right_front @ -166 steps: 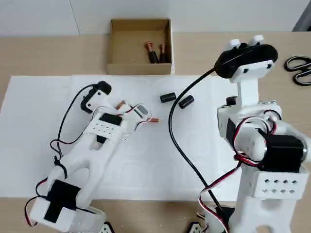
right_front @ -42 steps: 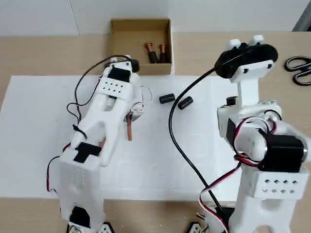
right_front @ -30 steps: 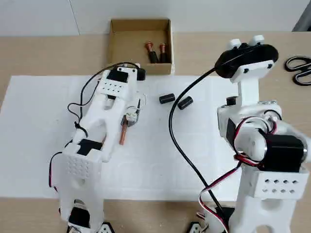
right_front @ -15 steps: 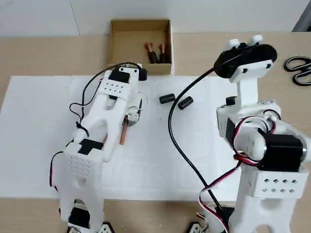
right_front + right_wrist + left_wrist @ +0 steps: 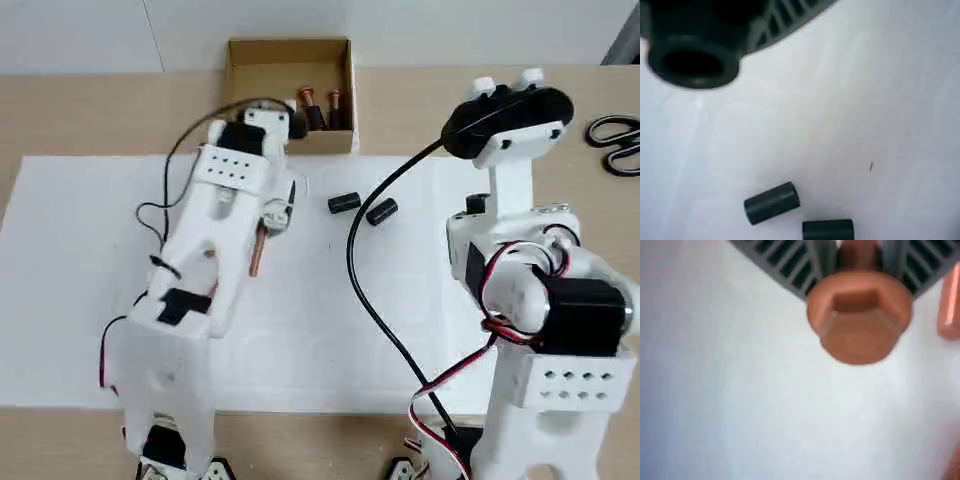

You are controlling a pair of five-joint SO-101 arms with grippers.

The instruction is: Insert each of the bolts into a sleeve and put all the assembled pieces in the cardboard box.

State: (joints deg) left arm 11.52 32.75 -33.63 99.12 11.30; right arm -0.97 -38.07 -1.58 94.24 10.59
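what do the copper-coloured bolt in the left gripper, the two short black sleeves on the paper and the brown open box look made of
Copper-coloured bolt: looks like plastic rather than metal, matte with soft rounded edges and no glint.
Short black sleeves: probably plastic or rubber, dull, even black.
Brown open box: cardboard, plain matte brown with thin flat walls.

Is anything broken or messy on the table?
Nothing looks broken or spilled. The left gripper holds a bolt, the right gripper holds a sleeve, two loose sleeves lie on the white paper, and two finished pieces sit in the cardboard box.
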